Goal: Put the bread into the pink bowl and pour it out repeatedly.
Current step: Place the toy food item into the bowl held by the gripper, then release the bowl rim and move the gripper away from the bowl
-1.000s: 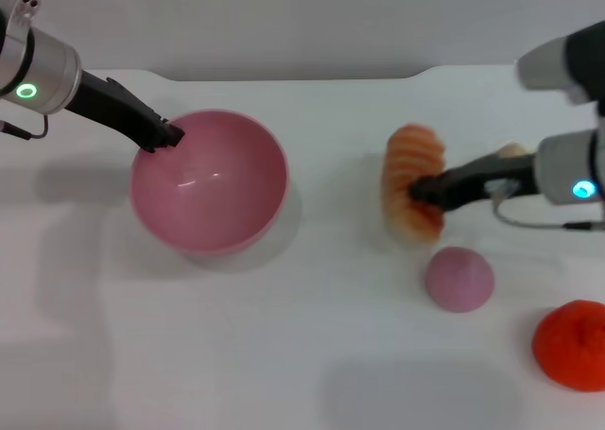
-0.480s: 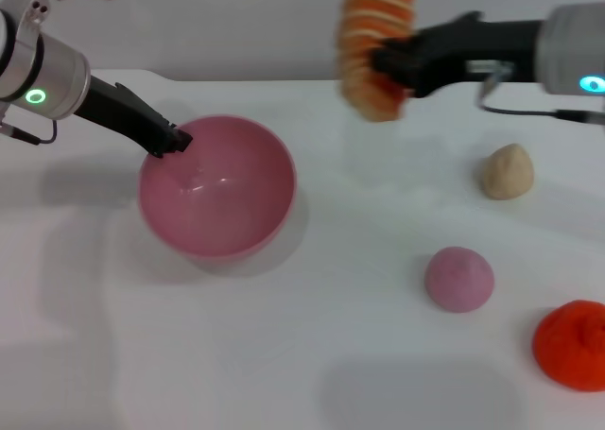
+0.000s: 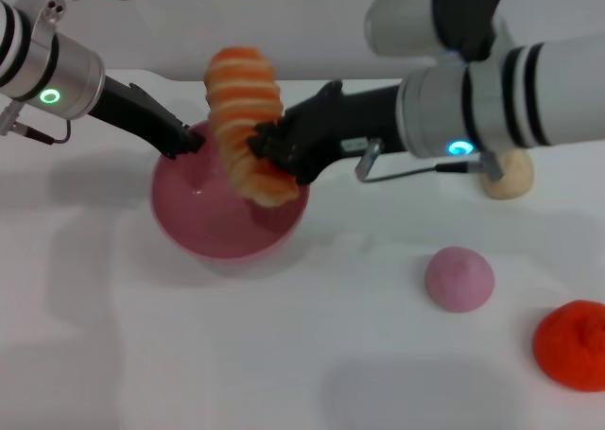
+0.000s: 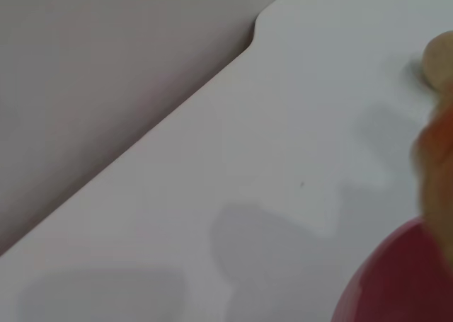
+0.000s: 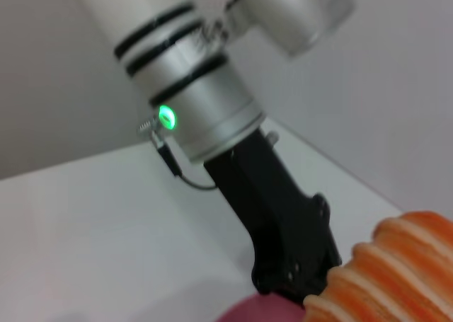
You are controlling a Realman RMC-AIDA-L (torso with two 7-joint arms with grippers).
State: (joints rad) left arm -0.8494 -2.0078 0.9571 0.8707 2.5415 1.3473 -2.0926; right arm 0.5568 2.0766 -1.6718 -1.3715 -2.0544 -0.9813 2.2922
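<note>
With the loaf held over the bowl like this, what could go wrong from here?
The bread hangs on end over the pink bowl, pinched low by the right gripper. Released like this, it may topple across the rim and roll out. The left gripper grips the far rim close to the bread, so lowering further risks the two grippers bumping. A nudged bowl might also slide on the smooth table.

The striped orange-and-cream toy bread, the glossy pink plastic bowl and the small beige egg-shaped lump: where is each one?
Striped orange-and-cream toy bread (image 3: 248, 128): head view, middle of its ridged top.
Glossy pink plastic bowl (image 3: 203, 224): head view, bare inner wall.
Small beige egg-shaped lump (image 3: 510, 180): head view, its visible lower half.
</note>
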